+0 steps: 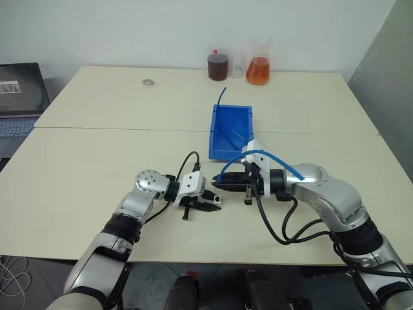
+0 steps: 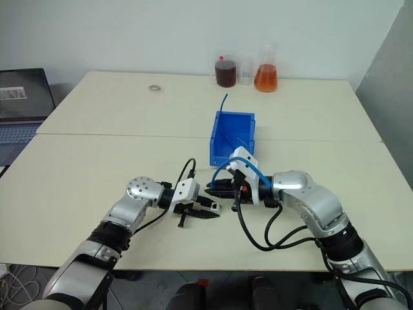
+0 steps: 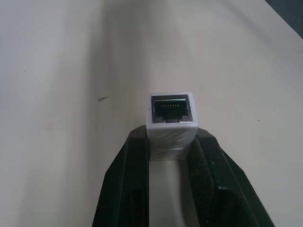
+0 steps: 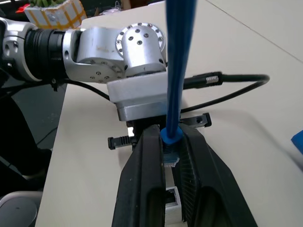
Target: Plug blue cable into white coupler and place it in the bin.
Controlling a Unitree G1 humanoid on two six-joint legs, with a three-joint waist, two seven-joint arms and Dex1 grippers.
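The left gripper (image 1: 208,205) is clamped on the small white plastic coupler (image 3: 171,116); the right gripper (image 1: 222,185) pinches the plug of the long bright-blue cable (image 4: 176,71). They meet in front of the blue rectangular plastic bin (image 1: 230,132). A slightly tilted plug may jam against the socket rim.

Both arms reach inward over the table so that the two grippers face each other tip to tip, nearly level, close together but apart. The left gripper (image 1: 210,206) points toward the right arm, its two black fingers (image 3: 124,189) clamped on the white coupler (image 3: 171,120), which projects beyond the fingertips. The right gripper (image 1: 222,185) points toward the left arm, its fingers (image 4: 149,179) closed on the plug end of the blue cable (image 4: 176,71), held between the jaws.
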